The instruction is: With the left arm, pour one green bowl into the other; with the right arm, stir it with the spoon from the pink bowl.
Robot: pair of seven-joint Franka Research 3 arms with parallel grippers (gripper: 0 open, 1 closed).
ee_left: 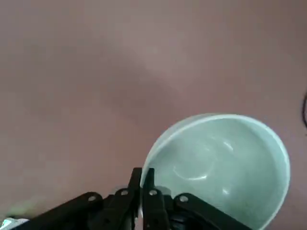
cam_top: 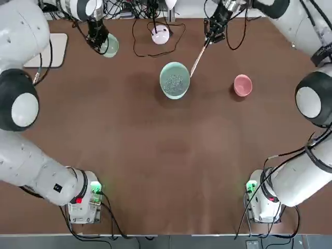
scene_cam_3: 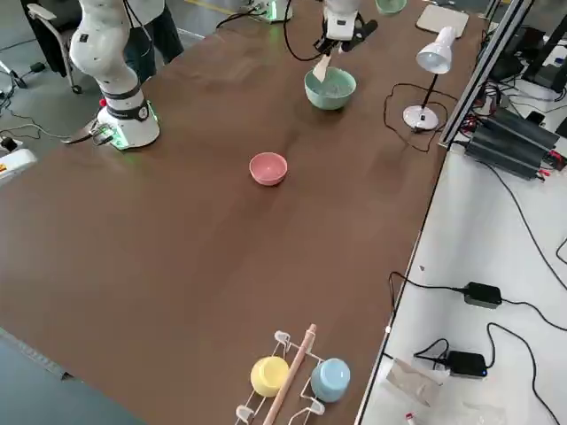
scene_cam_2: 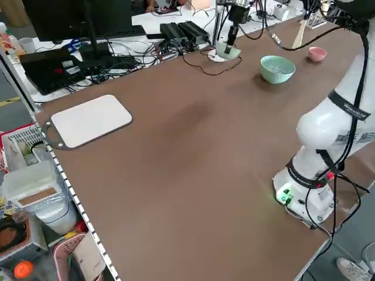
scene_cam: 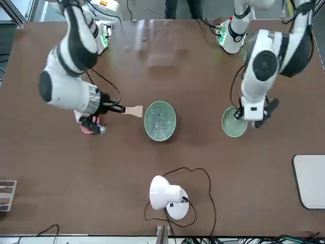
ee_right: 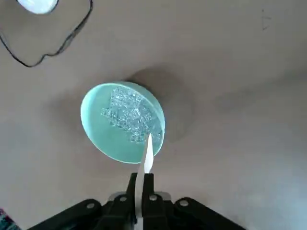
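The pouring looks done: the left gripper (ee_left: 142, 179) pinches the empty green bowl's (ee_left: 225, 163) rim, while the right gripper (ee_right: 142, 178) holds the wooden spoon (ee_right: 147, 154) tight just above the full green bowl (ee_right: 122, 122), so next it should dip in and stir.

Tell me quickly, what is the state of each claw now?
Left claw: shut on the empty green bowl rim.
Right claw: shut on the spoon.

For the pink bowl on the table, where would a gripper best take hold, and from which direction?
Grip the pink bowl by its rim, coming straight down from above. It sits upright and open-mouthed with nothing close by, so one finger can go inside the wall and one outside, probably on the side toward the right arm. Its round, sloping sides offer no flat face for a sideways grip.
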